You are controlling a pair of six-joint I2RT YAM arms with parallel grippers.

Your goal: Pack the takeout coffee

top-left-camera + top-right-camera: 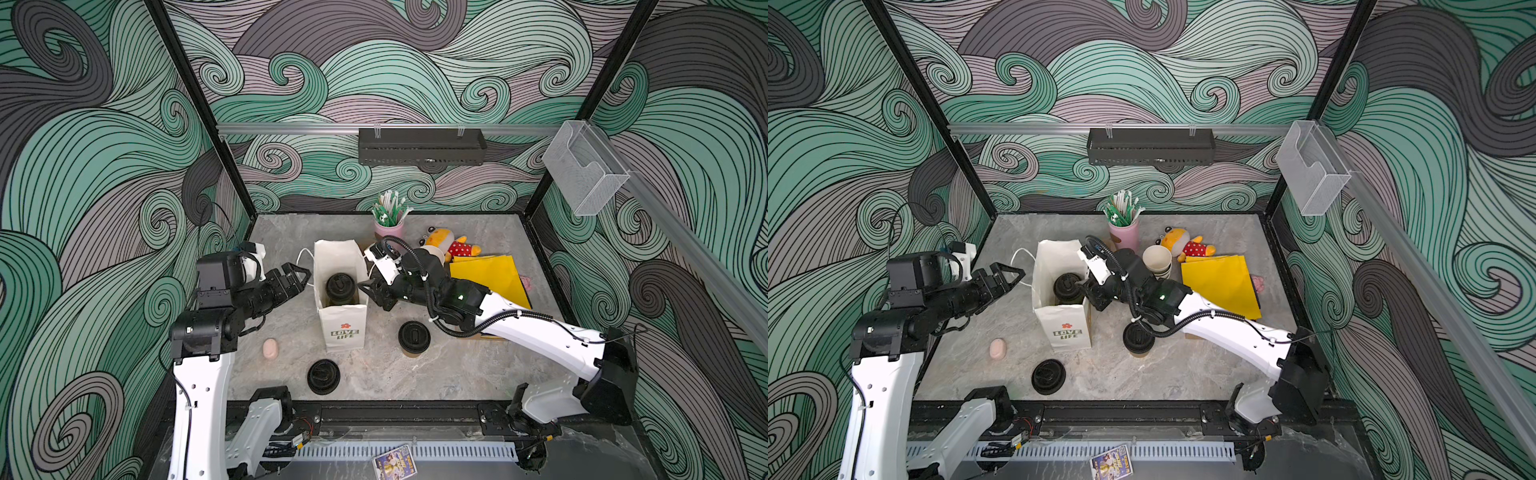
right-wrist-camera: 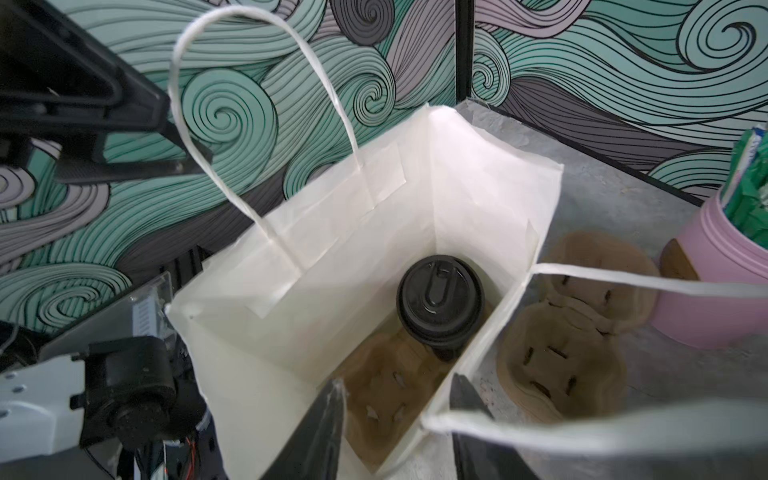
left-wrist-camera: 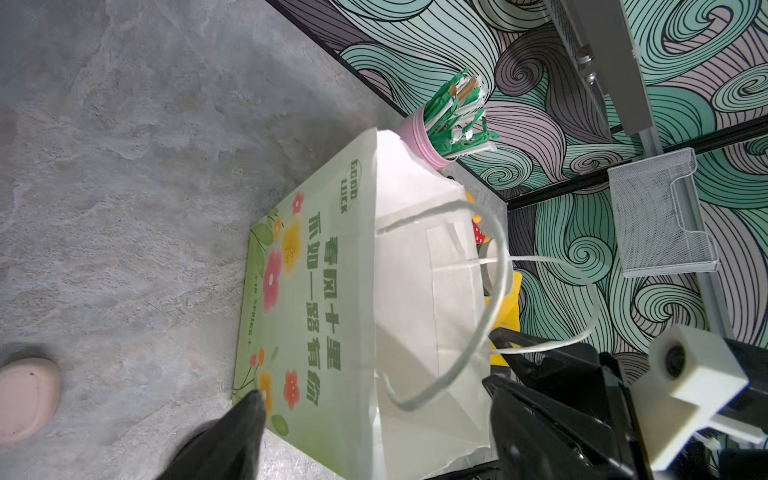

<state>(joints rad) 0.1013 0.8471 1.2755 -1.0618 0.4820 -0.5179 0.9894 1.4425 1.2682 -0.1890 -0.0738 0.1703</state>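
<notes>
In both top views a white paper bag [image 1: 341, 332] [image 1: 1065, 328] is seen standing open on the counter [image 1: 457, 374]. A lidded cup [image 1: 340, 286] [image 1: 1068, 286] is set upright inside it. A brown cup [image 1: 414, 337] [image 1: 1138, 337], black lid on, is left on the counter just right of the bag's front. The left hand [image 1: 303, 280] is held just left of the bag's mouth, jaws parted, nothing grasped. The right hand [image 1: 370, 295] is placed at the bag's right rim.

In the left wrist view the bag's flower-printed side [image 3: 316, 291] is framed by the left hand's spread fingers [image 3: 249, 415]; nothing is gripped.

In the right wrist view the lidded cup [image 2: 440, 299] is seated in the far pocket of a pulp carrier [image 2: 386, 395] at the bag's bottom. The right hand [image 2: 398, 380] is released: its fingers are set apart, the bag's wall between them unclamped, the cup clear of both. A second carrier [image 2: 561, 365] is laid on the counter outside the bag.
</notes>
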